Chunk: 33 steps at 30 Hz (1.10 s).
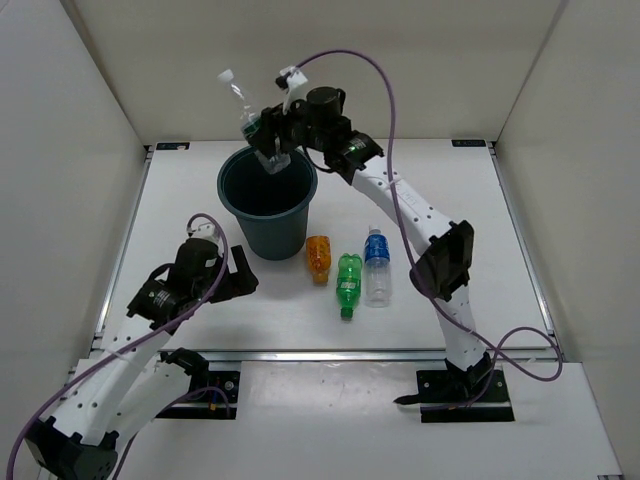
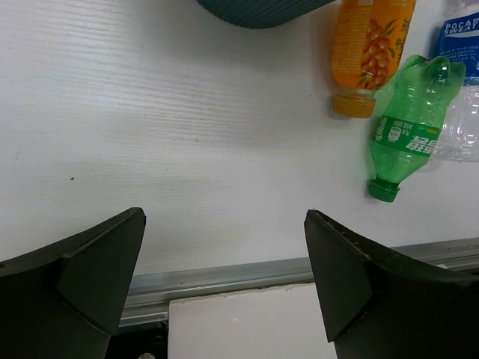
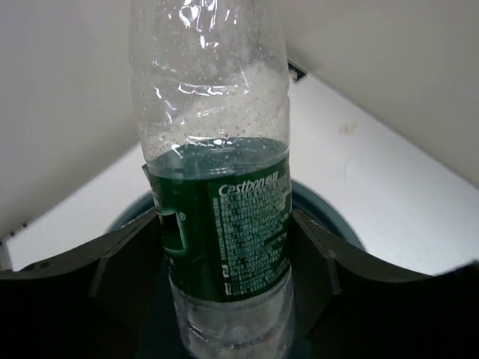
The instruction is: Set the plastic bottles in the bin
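Note:
My right gripper (image 1: 268, 135) is starting to open around the clear bottle with the green label (image 1: 245, 110) and holds it tilted, cap up, over the far rim of the dark teal bin (image 1: 275, 230). In the right wrist view the fingers (image 3: 127, 262) press both sides of that bottle (image 3: 224, 187), with the bin's rim (image 3: 329, 209) below. The orange bottle (image 1: 318, 257), the green bottle (image 1: 348, 282) and the clear blue-label bottle (image 1: 377, 265) lie side by side right of the bin. My left gripper (image 1: 238, 275) is open and empty, low at the bin's near left. The cola bottle is not visible.
The left wrist view shows the bin's base (image 2: 258, 9), the orange bottle (image 2: 367, 52), the green bottle (image 2: 408, 127) and the blue-label bottle (image 2: 464, 82), and the metal rail (image 2: 224, 273) at the table's near edge. White walls enclose the table on three sides.

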Motion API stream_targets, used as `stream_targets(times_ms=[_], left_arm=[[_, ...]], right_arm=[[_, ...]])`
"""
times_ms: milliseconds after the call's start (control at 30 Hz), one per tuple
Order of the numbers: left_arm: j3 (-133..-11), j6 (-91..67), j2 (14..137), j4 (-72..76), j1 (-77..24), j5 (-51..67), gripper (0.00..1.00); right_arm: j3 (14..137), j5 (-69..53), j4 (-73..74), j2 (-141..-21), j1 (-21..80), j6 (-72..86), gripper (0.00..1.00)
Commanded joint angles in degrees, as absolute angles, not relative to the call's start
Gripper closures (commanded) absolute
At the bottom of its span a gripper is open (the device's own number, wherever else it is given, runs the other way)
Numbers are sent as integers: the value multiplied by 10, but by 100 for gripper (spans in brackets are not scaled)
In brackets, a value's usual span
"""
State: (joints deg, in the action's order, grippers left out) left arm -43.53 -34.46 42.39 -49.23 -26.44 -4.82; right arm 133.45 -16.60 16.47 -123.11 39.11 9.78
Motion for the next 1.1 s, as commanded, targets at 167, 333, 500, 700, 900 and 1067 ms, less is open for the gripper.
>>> stream_targets(times_ms=[167,333,500,700,900,1067], left_arm=[[-425,-359,453,-443,-296,-54,1],[-438,-368,502,-411,-342,-82,1],[-466,-383,565,-345,-392,-102,1],[-484,-413,662,-270,-455,-163,1],[-542,-410,777,-214,-507,-246,1],[-588,-411,861,-194,-510,-283,1]], right_arm=[[1363,-173,199,-1209,421,67,11],[1318,-195,205,-1161,409,66,1],[1187,-140,179,-1049,406,41,1],[943,-42,178,-870,359,72,1],[719,-37,210,-666,231,146,1],[604,-68,284,-587,127,174,1]])
